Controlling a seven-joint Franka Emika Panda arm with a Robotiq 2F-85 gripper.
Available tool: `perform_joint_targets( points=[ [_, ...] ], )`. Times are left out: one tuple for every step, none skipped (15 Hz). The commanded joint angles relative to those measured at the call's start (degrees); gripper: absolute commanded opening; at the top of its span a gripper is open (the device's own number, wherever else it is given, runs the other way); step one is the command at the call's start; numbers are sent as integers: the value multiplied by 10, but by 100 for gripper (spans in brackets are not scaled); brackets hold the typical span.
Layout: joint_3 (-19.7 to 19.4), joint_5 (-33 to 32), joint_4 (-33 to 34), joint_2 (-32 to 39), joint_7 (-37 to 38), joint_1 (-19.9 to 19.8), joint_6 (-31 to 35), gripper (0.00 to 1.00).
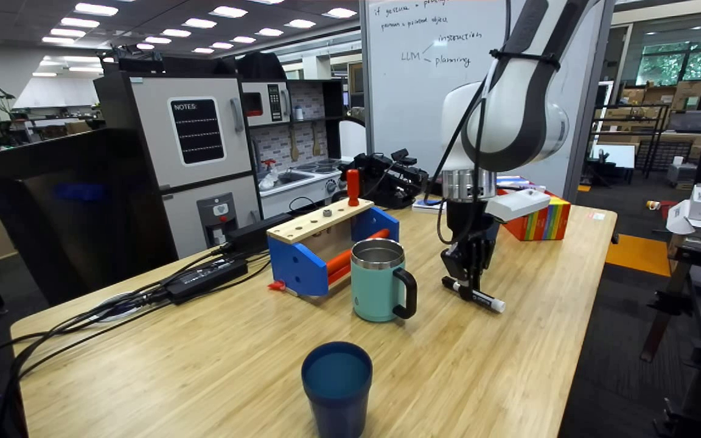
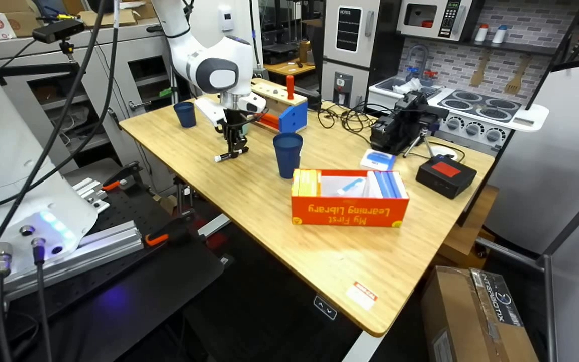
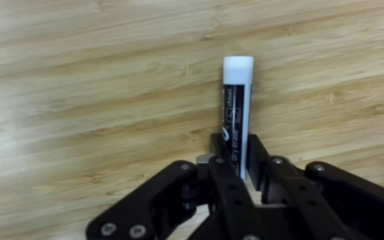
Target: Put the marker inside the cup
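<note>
In an exterior view: wood-grain table, lower half; whiteboard, upper right, reads "LLM", "planning". In an exterior view: red box, right of centre, reads "My First Learning Library", inverted; blue cup at centre. Wrist view: gripper clenches marker, "dry erase", right of centre.

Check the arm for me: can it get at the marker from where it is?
Yes, it seems so: in the wrist view the end effector appears closed on the marker, with nothing in between, and in an exterior view the green mug stands apart from both, so it shouldn't block.
</note>
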Motion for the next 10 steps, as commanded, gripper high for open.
perform_joint_targets(
  points=[
    [-35,-5,-77,-51,38,30,68,5],
    [-50,-9,-99,-63,51,42,95,5],
    [-73,-15,-123,-77,73,63,127,5],
    [-99,-21,-146,-90,94,87,160,5],
    [-132,-28,-168,-101,118,118,191,5],
    [-168,-29,-193,-116,137,151,220,5],
    [-206,-26,-212,-124,150,189,247,5],
    [-251,-14,-230,-130,161,237,272,5],
    [-290,4,-246,-132,161,278,296,5],
    [-329,27,-255,-126,153,319,316,5]
  ],
)
